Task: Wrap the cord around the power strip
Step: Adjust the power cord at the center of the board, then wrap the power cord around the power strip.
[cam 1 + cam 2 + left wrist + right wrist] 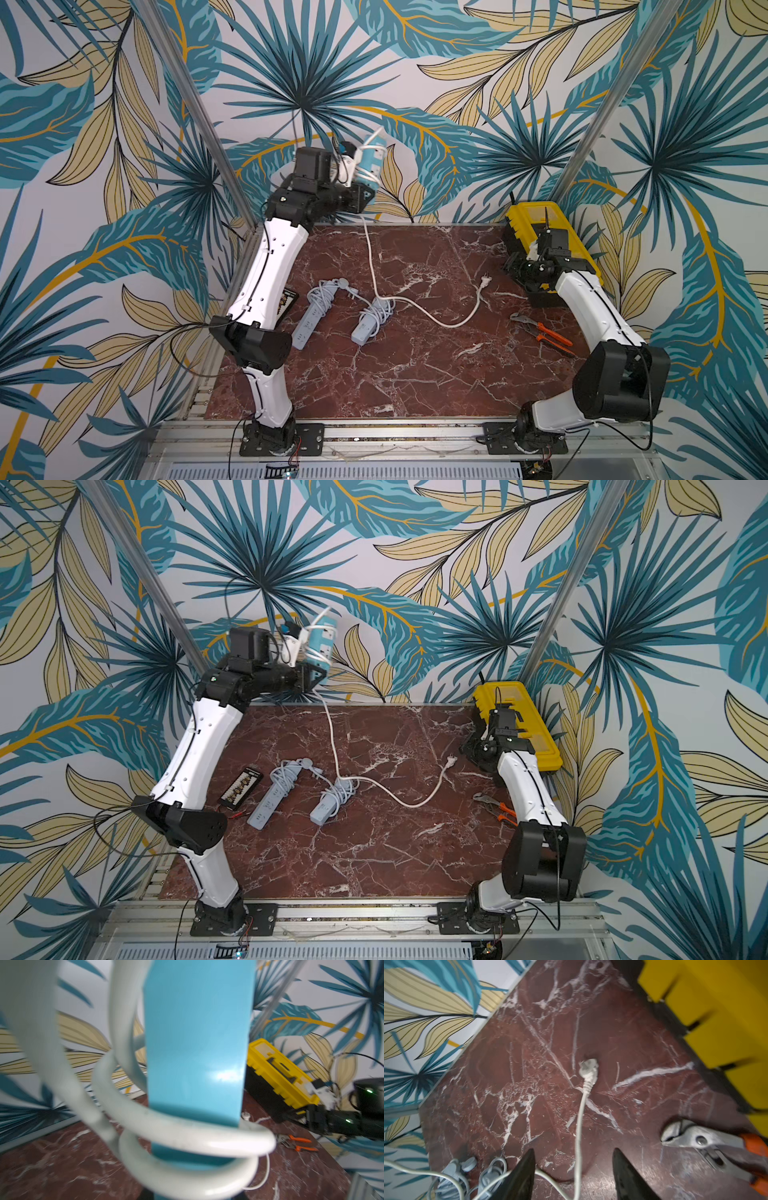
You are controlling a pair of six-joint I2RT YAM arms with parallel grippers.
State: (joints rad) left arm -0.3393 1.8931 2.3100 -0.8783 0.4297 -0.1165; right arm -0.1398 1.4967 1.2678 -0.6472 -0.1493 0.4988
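The sky-blue plastic power strip point(371, 160) is held upright in mid-air, far left of the yellow plastic toolbox point(530, 214) and higher than it. The jaws of the left gripper point(365, 188) are clamped on its lower end. About two turns of its thick white cord point(187, 1140) circle the body just above the grip, loose and unevenly spaced in the left wrist view.

The rest of the cord drops to the red marbled surface point(415, 374). It crosses one of two grey power strips point(370, 322), both bundled in their own cords left of the toolbox. It then curves round to a white plug point(588, 1068) lying just left of the toolbox. The right gripper point(574, 1149) hangs above the plug, jaws apart and holding nothing. Orange-handled pliers point(540, 330) lie on the camera side of the toolbox.

The step in hand looks like taking up the slack for another turn. It would go best if the right gripper takes the cord short of the plug and lifts it clear of the grey bundle, which it could snag and drag. Light tension would help each new turn sit snug beside the last.
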